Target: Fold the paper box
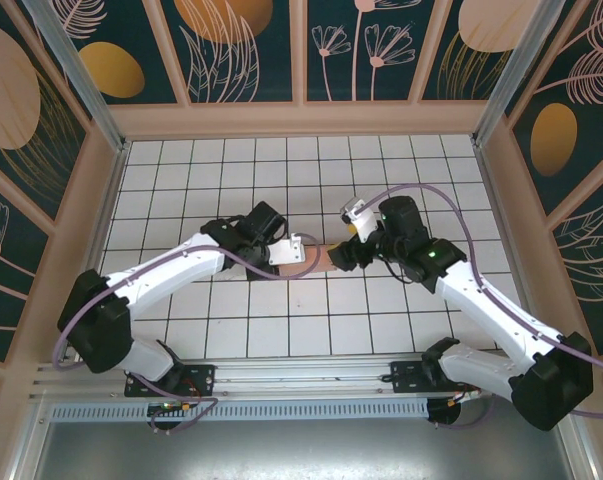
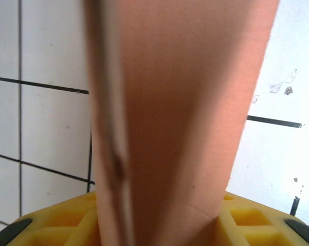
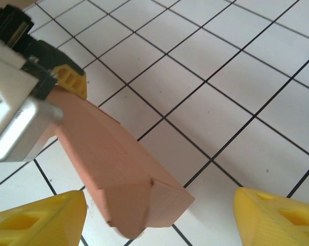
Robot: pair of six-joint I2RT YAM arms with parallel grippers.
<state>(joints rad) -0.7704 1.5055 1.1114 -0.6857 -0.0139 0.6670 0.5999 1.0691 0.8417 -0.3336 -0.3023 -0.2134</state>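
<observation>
The paper box (image 1: pixel 317 260) is a salmon-pink, partly folded long piece held just above the tiled floor at mid-table. My left gripper (image 1: pixel 293 252) is shut on its left end. In the left wrist view the pink card (image 2: pixel 185 102) rises from between the yellow fingers (image 2: pixel 46 225) of my left gripper (image 2: pixel 159 228). My right gripper (image 1: pixel 343 256) meets the box from the right. In the right wrist view my right gripper (image 3: pixel 160 205) is open, and the box's folded end (image 3: pixel 144 205) lies between its yellow fingertips (image 3: pixel 36 220), nearer the left one.
The white tiled floor (image 1: pixel 281 180) stretches to wooden walls (image 1: pixel 301 118) at the back and both sides. A metal rail (image 1: pixel 301 385) with the arm bases runs along the near edge. In the right wrist view, the left arm's silver wrist block (image 3: pixel 18 118) sits at the upper left.
</observation>
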